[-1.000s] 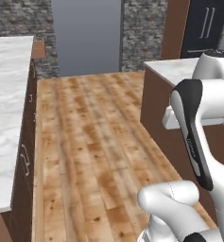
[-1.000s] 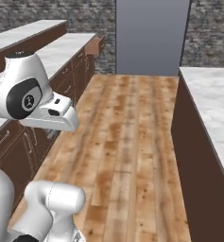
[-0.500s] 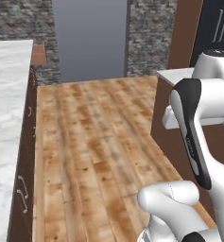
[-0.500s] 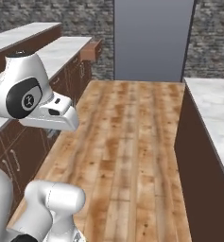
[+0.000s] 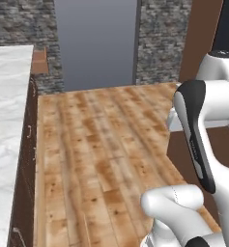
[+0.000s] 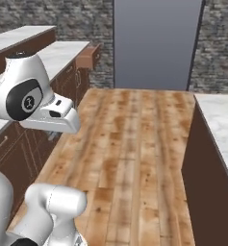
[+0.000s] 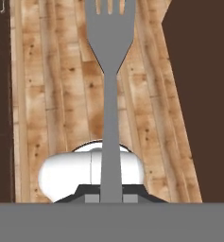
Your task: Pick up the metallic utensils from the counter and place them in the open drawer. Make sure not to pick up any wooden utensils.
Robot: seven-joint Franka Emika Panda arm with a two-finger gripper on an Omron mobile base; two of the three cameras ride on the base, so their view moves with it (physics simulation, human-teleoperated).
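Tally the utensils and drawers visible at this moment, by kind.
Metal fork, held in the shut pincer: 1
Open drawer: 1
Total: 2

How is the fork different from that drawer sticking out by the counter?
The fork is plain grey metal; the open drawer is reddish-brown wood. The fork is long, thin and flat with prongs at its tip; the open drawer is boxy with a flat front panel. The fork is clamped in the end effector above the wooden floor; the open drawer juts out from the cabinets under the marble counter, far ahead.
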